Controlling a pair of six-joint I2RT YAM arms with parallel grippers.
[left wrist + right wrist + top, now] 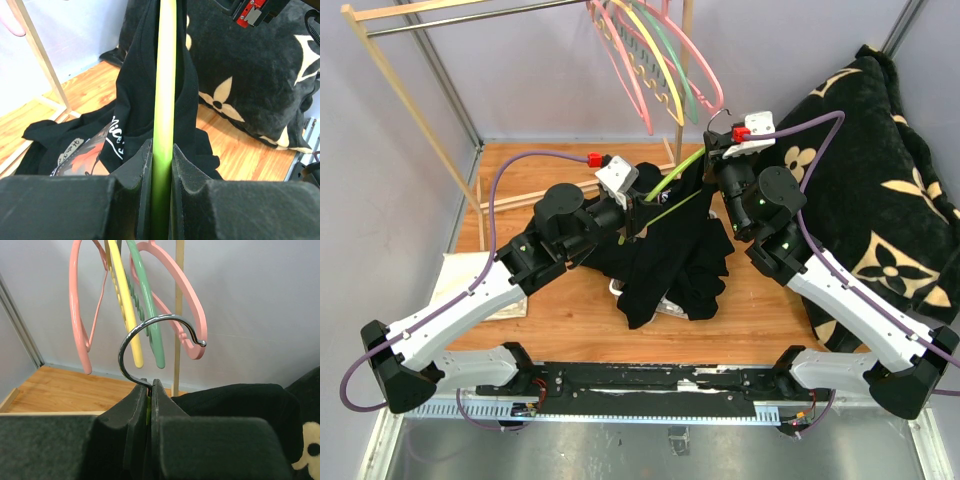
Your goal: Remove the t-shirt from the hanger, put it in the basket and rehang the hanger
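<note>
Left end effector point(161, 150) astride hanger point(165, 75) edge

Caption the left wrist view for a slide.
Left hand grips the green hanger, the black t-shirt hanging from it over the wooden table.

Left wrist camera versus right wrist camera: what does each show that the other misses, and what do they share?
Only the left wrist view: the hanger's green bar running up between the left fingers, and the print on the t-shirt.
Only the right wrist view: the hanger's metal hook rising from the closed right fingers, and spare pink, yellow and green hangers hanging behind.
Both: the black t-shirt, the flowered blanket and the wooden table.
</note>
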